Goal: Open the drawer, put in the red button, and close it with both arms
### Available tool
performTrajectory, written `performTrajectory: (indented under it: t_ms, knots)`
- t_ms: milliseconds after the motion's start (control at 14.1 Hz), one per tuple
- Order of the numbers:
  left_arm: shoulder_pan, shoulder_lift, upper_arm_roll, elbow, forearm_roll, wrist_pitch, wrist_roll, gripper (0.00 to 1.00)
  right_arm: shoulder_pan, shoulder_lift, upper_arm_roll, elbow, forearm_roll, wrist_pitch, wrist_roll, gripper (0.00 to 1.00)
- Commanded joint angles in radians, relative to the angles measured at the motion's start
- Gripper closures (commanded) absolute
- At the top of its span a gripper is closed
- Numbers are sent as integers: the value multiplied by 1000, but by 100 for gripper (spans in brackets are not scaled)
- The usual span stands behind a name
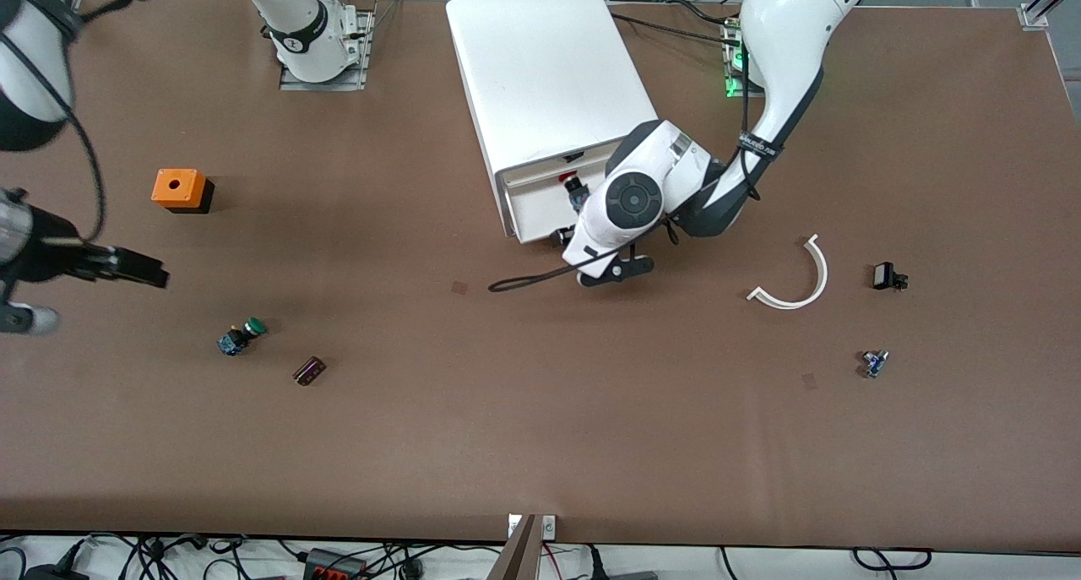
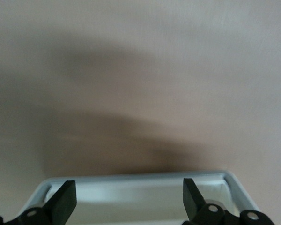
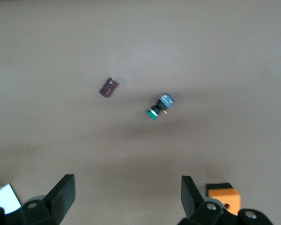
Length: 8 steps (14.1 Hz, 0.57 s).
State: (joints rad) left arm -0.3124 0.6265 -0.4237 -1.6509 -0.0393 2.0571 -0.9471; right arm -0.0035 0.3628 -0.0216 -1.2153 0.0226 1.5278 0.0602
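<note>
The red button lies in the open drawer of the white cabinet. The left arm's hand hangs over the drawer's end toward the left arm and hides most of its gripper. In the left wrist view my left gripper is open and empty above the drawer's white rim; the button is out of that view. My right gripper is open and empty over the table between the orange box and the green button. Its open fingers show in the right wrist view.
A brown cylinder lies next to the green button. The right wrist view shows the green button, the cylinder and the orange box. Toward the left arm's end lie a white curved piece, a black part and a blue part.
</note>
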Motion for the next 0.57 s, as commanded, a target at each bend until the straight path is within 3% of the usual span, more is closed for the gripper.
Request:
performTrajectory:
  t_ms: [0,142,283,496]
  knots:
    - [51,-34,-79,-37,-14,-72,-24,0,-49,-117,32,-132,-19,25,-101,0]
    - [90,-30,-124,-38,-63,-98,-24,0,-47,-125,32,-133,-46,17,-115,0]
    - [95,-30,-125,-37,-105,-109,-24,0,-47,-148,31,-180,-47,32,-112,0]
    - [96,-30,-125,-30,-105,-132,-22,0,-47,-295,29,-421,-53,165,-114,0]
